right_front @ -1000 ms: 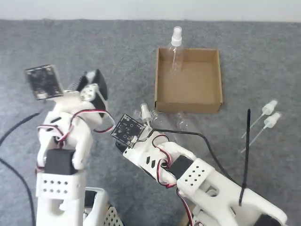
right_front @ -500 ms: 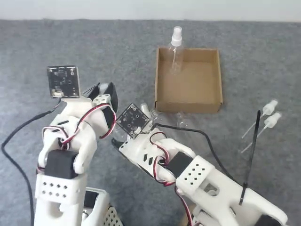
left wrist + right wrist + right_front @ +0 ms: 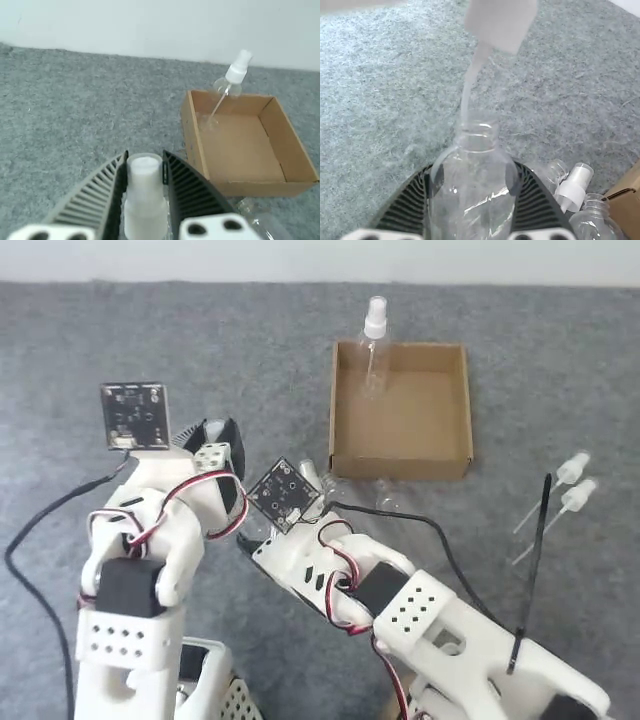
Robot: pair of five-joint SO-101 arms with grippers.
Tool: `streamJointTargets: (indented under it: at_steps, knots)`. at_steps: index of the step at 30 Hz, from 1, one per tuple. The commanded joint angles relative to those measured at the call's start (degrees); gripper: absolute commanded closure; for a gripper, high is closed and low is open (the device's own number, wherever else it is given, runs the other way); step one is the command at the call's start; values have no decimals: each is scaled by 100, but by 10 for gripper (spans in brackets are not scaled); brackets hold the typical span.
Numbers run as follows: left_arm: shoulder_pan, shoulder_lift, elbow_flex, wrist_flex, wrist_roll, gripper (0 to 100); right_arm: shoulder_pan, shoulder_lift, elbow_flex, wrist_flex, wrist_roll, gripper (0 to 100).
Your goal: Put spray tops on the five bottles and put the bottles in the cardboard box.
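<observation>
Left gripper — clamped on a white spray top, a jaw snug on either side of it. Right gripper — closed around a clear bottle, held neck-up with its mouth open. The top's dip tube runs down to the mouth of that bottle; the head sits well above the rim, not seated. Cardboard box lies beyond both arms on the grey mat. One capped bottle leans at the box's far wall, its head above the rim. Uncapped bottles lie just before the near wall. Two loose spray tops rest on the mat, well apart from the box.
</observation>
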Motion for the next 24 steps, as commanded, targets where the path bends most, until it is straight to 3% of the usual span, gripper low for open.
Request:
streamJointTargets:
  at_steps: [1,5,20,24]
  knots:
    - [-35,-97,-31,141,-141,990,251,-268,-475,-145,-281,992]
    - [-26,-97,-31,158,-141,990,347,-277,-475,-145,-677,992]
    - [9,-97,189,114,-255,990,382,-312,-273,-338,-686,992]
    - [9,-97,189,114,-255,990,418,-295,44,-1279,-1169,992]
